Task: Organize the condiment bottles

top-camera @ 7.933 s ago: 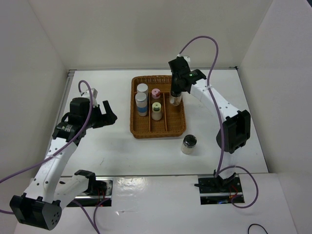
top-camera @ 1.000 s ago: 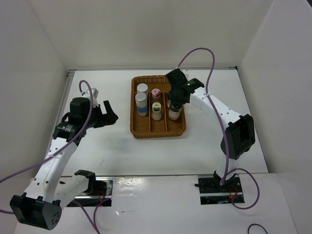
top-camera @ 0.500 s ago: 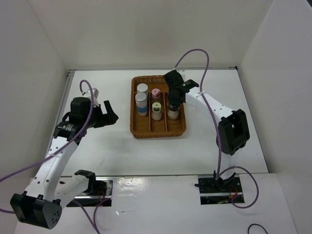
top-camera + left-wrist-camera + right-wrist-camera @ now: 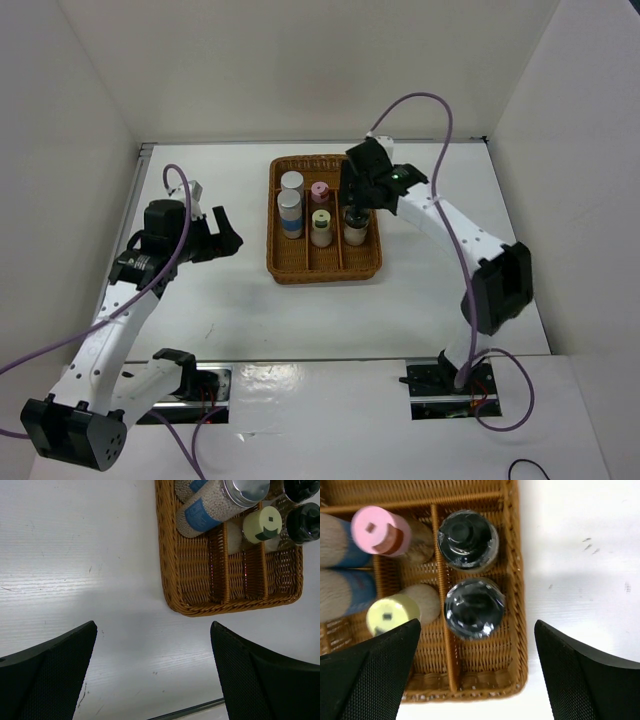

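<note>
The right gripper point(image 4: 477, 675) hangs open above two black-topped bottles point(image 4: 474, 608) standing in the right compartment of the wicker tray point(image 4: 519, 645). The left gripper point(image 4: 155, 680) is open over the table point(image 4: 75, 555).

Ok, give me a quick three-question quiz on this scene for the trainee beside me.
1. True or false: the yellow-green-capped shaker and the pink-capped shaker share one compartment of the brown wicker tray.
2. Seen from the top camera, the two clear black-topped shakers stand in which compartment? A left, B middle, C right.
3. Fill in: the right end effector above the tray has its jaws ___.
Key: 1 true; 2 C; 3 open.
</note>
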{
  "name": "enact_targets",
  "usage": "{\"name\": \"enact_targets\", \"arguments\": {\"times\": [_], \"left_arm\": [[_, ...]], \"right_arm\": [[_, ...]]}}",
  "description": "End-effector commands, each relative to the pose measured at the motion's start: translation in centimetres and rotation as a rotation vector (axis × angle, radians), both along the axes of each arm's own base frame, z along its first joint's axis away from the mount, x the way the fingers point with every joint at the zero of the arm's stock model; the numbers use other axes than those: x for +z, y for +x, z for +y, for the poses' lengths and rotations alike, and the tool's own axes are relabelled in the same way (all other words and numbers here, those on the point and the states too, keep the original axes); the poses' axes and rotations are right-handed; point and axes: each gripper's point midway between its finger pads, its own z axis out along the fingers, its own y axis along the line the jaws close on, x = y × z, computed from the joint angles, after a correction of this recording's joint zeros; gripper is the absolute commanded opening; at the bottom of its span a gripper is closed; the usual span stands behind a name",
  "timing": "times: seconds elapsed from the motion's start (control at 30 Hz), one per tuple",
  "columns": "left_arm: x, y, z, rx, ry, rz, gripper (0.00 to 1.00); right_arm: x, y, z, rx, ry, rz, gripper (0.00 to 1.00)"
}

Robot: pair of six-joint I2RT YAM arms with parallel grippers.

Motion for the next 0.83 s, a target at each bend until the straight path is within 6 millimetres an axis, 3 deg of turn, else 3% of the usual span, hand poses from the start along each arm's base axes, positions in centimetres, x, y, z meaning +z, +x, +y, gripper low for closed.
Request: {"name": "enact_targets", "arguments": {"times": [0.0,0.03,0.07,0.1,0.23,0.5,0.8], "left_arm": [[1.1,0.1,-0.2,-0.028,-0.002,-0.058,1.00],[1.1,0.1,-0.2,-0.028,-0.002,-0.058,1.00],[1.1,0.1,-0.2,-0.028,-0.002,-0.058,1.00],[1.3,0.0,-0.2,-0.028,-0.004,-0.067,1.00],[1.4,-0.1,-0.3,-0.037,-0.011,-0.078,1.00],[1.6,-0.1,-0.6,-0.057,-0.016,-0.088,1.00],[2.8,-0.3,-0.4,-0.049,-0.018,-0.144,1.00]], "right_arm": [[6.9,-1.7,-1.8,-0.028,0.083,-0.160,0.99],[7.6,-2.1,-2.0,-0.028,0.097,-0.182,0.99],[9.8,-2.9,-2.6,-0.043,0.136,-0.245,0.99],[8.9,-3.6,-3.1,-0.043,0.133,-0.240,0.99],[9.4,-5.9,-4.3,-0.037,0.196,-0.327,0.99],[4.8,-8.2,-6.1,-0.042,0.114,-0.237,0.99],[4.4,-9.1,-6.6,-0.042,0.128,-0.259,0.99]]}}
